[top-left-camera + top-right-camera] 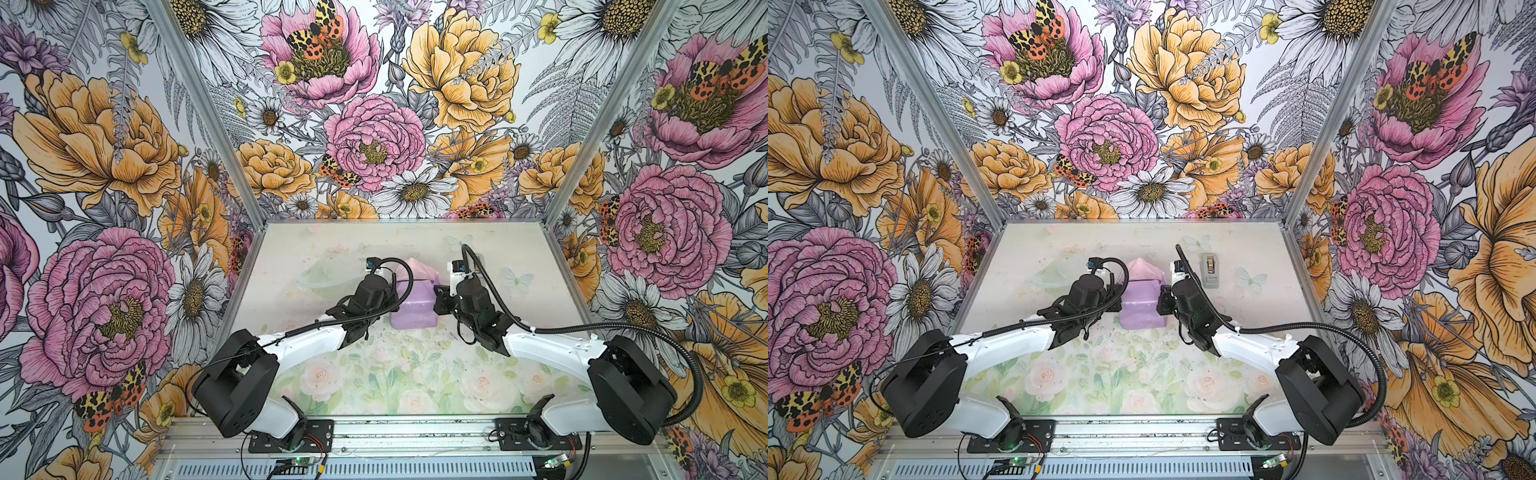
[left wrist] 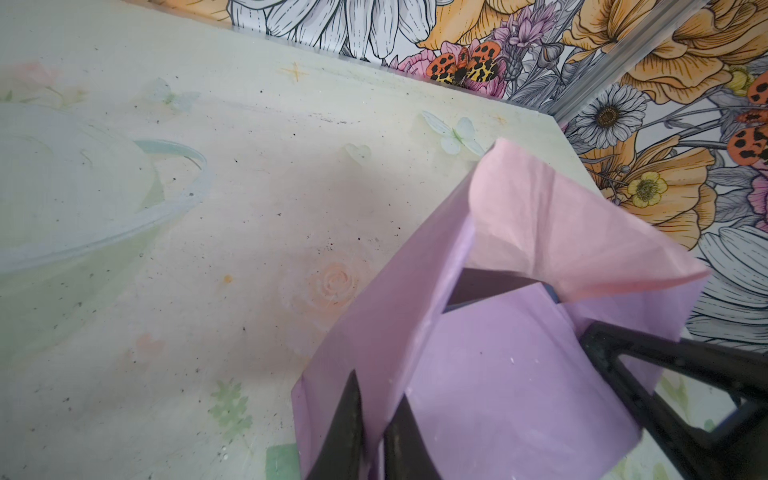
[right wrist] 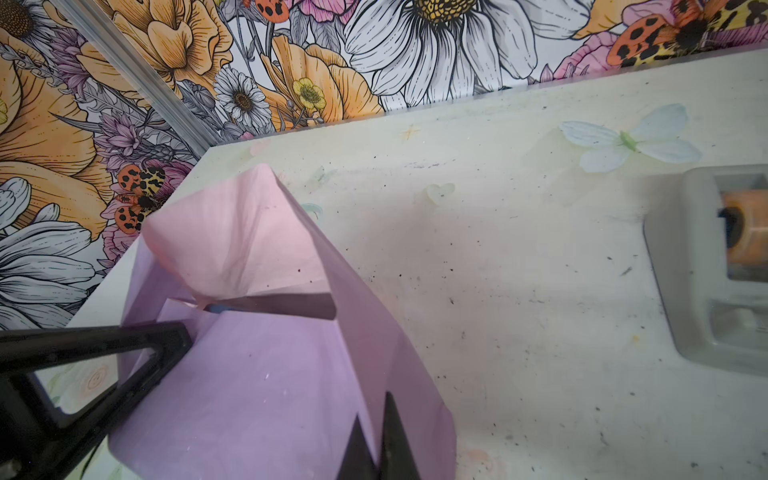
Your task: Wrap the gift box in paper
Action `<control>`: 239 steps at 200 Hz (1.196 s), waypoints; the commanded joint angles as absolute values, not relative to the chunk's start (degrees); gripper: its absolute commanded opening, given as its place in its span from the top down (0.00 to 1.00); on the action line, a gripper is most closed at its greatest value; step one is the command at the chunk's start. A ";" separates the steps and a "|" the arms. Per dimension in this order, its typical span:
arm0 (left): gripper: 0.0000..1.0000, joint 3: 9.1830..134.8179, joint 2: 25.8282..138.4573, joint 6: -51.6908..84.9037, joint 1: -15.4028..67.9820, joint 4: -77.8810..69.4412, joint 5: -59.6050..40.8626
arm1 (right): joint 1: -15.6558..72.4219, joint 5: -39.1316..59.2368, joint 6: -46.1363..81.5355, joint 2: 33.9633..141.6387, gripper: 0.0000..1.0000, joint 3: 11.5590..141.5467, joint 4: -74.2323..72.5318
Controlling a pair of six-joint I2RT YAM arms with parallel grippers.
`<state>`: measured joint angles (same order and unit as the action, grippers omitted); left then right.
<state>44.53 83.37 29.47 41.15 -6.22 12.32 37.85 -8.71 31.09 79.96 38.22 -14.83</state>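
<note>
The gift box sits mid-table under the paper (image 1: pixel 413 309) (image 1: pixel 1142 307), which looks like a lilac block in both top views. At the far end the paper stands up as a pale pink flap (image 2: pixel 552 216) (image 3: pixel 241 232). Below the flap, a dark sliver of the gift box (image 2: pixel 486 286) (image 3: pixel 291 306) shows through the open end. My left gripper (image 2: pixel 379 390) (image 1: pixel 392 297) is shut on the paper fold along the block's left side. On the block's right side, my right gripper (image 3: pixel 373 407) (image 1: pixel 438 297) is shut on the matching paper fold.
A grey tape dispenser (image 1: pixel 1209 270) (image 3: pixel 715 270) stands right of the block, beyond the right arm. Floral walls enclose the table (image 1: pixel 415 374) at the back and both sides. Both arms reach in from the front rail.
</note>
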 commanded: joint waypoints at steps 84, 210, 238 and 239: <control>0.91 46.14 83.34 30.05 43.36 -6.44 13.44 | 40.69 -10.24 31.35 79.91 1.00 36.10 -16.07; 1.00 45.92 82.99 29.79 44.29 -6.50 14.46 | 33.13 -1.24 34.76 62.41 0.63 29.82 -14.70; 1.00 46.05 83.06 29.68 44.38 -6.44 14.42 | 30.69 -1.88 36.55 62.58 0.64 29.22 -15.16; 1.00 46.05 83.06 29.69 44.34 -6.39 14.42 | 30.68 -2.04 36.65 62.71 0.64 29.29 -15.14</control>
<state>44.88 83.37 30.09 43.75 -6.24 15.62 31.81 -2.92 34.15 62.35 30.20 -15.31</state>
